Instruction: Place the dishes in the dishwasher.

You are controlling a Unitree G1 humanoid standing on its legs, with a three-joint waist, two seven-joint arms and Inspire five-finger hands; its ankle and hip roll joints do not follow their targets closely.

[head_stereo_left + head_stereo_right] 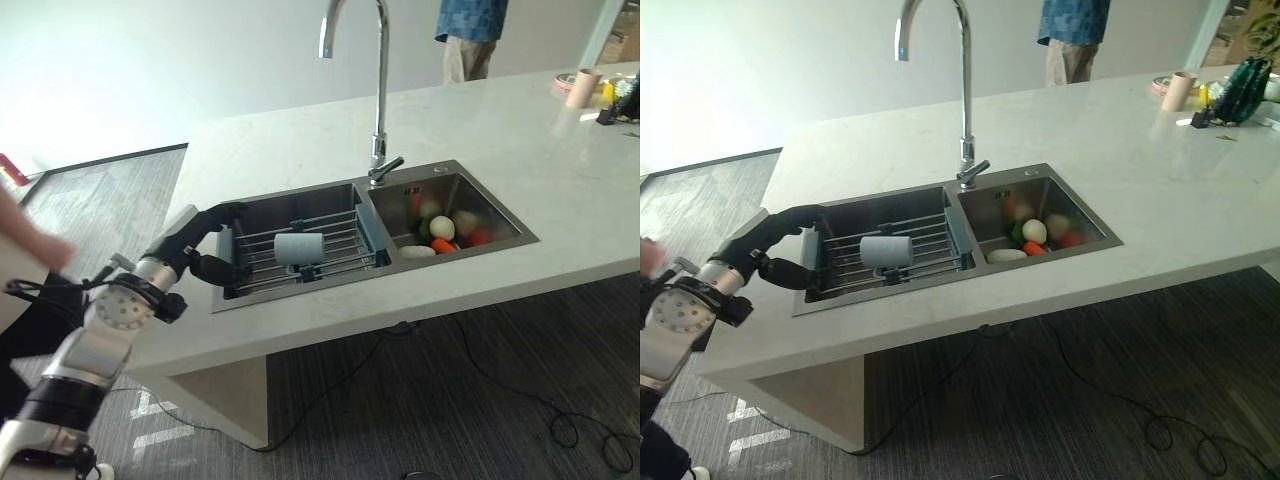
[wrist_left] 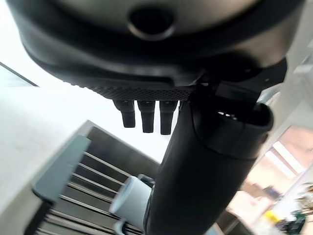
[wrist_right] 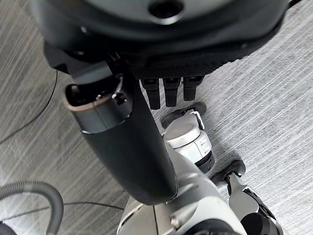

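A: Nearest first. Left robot hand (image 1: 205, 248)?

B: At the near-left edge of the sink (image 1: 480, 190), fingers straight above the rim, thumb spread below. Wide, holding nothing. The wrist view looks past the fingers (image 2: 147, 116) at the rack. Likely lining up a reach for the cup.

A: Right robot hand (image 3: 146, 93)?

B: Idle, hanging over the floor (image 3: 274, 98), fingers relaxed, empty.

A: Task's thing?

B: Pale blue cup (image 1: 299, 248), on its side on the wire rack (image 1: 340, 245) that sits across the left basin. Not touched; the hand is near but apart. Lying sideways, it would roll, so the bars keep it steady.

A: Further back?

B: Right basin holds fruit and vegetables (image 1: 443, 232), probably not dishes. Faucet (image 1: 379, 70) behind the divider. Countertop (image 1: 300, 140) around it all. Far corner has a roll of tape (image 1: 583, 87) and clutter. A person (image 1: 470, 35) stands behind.

A: Progress?

B: Early; the cup is not yet grasped, and no dishwasher is seen.
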